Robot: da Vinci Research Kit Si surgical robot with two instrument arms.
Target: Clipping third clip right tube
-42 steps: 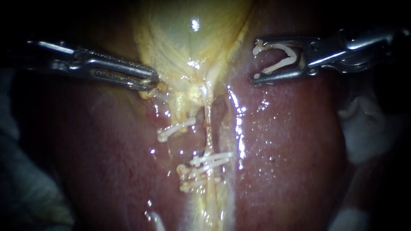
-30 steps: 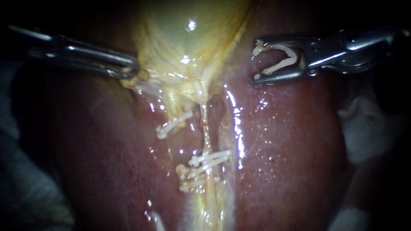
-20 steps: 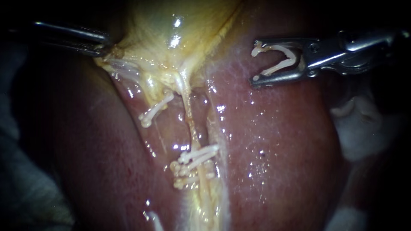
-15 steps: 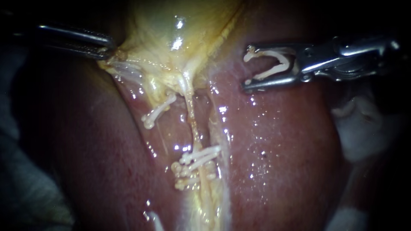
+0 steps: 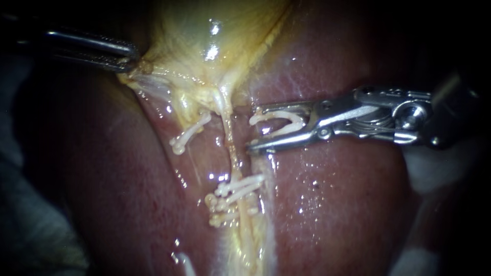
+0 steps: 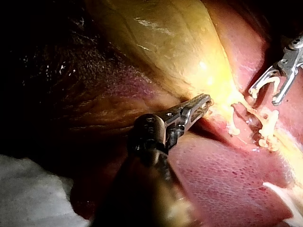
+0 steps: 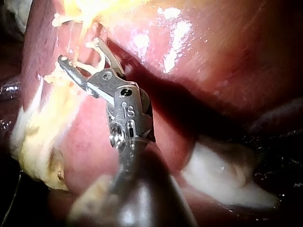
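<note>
The right tube (image 5: pixel 230 145) runs taut down the liver (image 5: pixel 332 204) below the gallbladder (image 5: pixel 204 30), with two clips (image 5: pixel 240 188) across its lower stretch. My right instrument (image 5: pixel 251 129) has just come in from the liver's upper right. Its wide jaws carry an open clip (image 5: pixel 280 121) and sit just beside the tube, not yet around it. My left instrument (image 5: pixel 128 55) stays clamped on the gallbladder's edge.

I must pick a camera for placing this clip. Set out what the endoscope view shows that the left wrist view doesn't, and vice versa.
Both views: the thin tube above the applied clips, with the right instrument's tips close beside it. Left wrist only: the left instrument's wrist joint, behind jaws shut on the gallbladder's edge. Both: the open clip in the right jaws, and the liver.
</note>
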